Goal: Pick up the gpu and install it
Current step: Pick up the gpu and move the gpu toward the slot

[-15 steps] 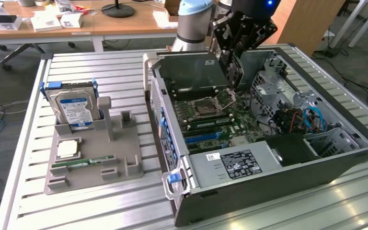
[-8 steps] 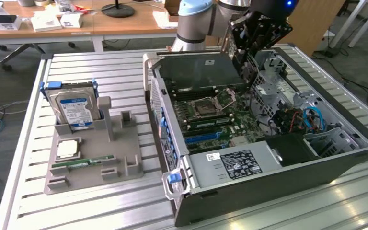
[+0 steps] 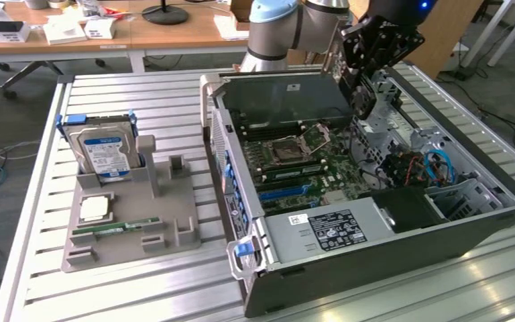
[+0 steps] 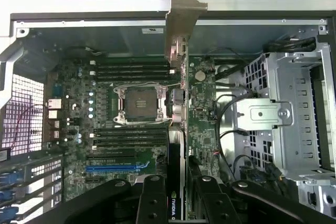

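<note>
The gripper (image 4: 178, 192) is seen clamped partway shut on the gpu (image 4: 182, 98), which is held edge-on between its fingers, the metal bracket (image 4: 185, 9) at the far end. Below the gripper lies the motherboard (image 4: 68, 108) of the open computer case (image 3: 391, 261), with the CPU socket (image 4: 139, 104) just beside the card.

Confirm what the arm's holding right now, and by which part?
The gpu, pinched edge-on between the jaws across its two faces, at the end opposite its metal bracket, over the motherboard.
</note>
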Robot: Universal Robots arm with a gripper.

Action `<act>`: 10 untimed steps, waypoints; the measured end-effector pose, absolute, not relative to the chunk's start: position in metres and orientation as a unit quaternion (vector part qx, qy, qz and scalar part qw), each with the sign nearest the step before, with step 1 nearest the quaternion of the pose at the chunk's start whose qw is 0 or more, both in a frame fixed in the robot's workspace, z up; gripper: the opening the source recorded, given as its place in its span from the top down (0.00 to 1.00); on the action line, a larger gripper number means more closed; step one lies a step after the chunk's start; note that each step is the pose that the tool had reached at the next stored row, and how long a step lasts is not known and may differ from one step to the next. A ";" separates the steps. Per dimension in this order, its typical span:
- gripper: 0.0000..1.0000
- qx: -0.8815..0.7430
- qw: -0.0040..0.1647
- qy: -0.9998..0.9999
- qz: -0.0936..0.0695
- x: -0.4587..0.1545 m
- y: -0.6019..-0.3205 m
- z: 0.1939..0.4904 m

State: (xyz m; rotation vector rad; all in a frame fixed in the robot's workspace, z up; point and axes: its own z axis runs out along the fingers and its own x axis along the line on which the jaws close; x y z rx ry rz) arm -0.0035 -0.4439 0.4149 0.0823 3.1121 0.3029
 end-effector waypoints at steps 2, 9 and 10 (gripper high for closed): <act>0.74 0.026 0.007 0.995 0.097 -0.002 -0.444 0.415; 0.74 0.026 0.006 0.995 0.097 0.014 -0.444 0.415; 0.74 0.026 0.006 0.995 0.097 0.016 -0.444 0.415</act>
